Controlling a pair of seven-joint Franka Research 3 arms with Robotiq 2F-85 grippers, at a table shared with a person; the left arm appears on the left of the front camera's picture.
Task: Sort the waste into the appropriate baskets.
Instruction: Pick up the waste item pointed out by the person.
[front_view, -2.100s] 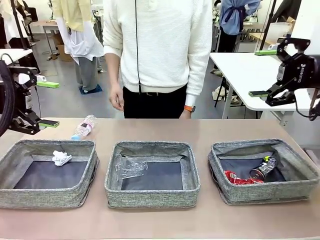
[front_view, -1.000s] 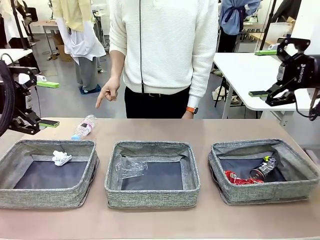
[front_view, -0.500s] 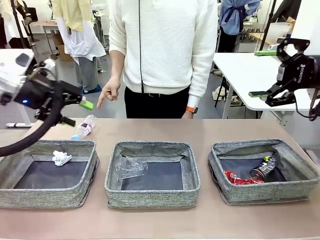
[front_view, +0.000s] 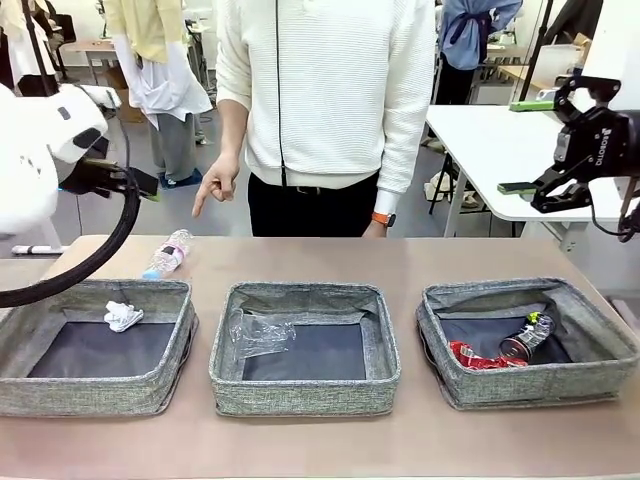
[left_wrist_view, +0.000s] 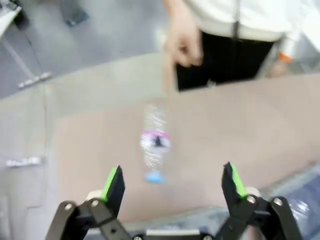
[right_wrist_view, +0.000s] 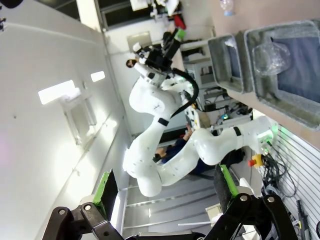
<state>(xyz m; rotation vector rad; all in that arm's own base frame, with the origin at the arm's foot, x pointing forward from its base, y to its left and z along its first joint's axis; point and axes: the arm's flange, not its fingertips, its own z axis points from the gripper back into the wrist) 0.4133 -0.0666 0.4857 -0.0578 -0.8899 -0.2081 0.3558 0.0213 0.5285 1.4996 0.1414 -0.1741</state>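
Left tool jaws apart, empty, above desk far-left edge. Bottle lies on bare tan desk just ahead of tool, between fingers' line. Person's hand points down beyond it. Right tool jaws apart, empty, high off desk, beside white room table. Three bins below tools; grey floor behind.

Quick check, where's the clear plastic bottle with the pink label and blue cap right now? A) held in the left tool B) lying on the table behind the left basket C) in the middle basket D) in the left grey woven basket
B: the clear plastic bottle with the pink label and blue cap lies on the bare tabletop behind the left grey woven basket, with the open left tool above it.
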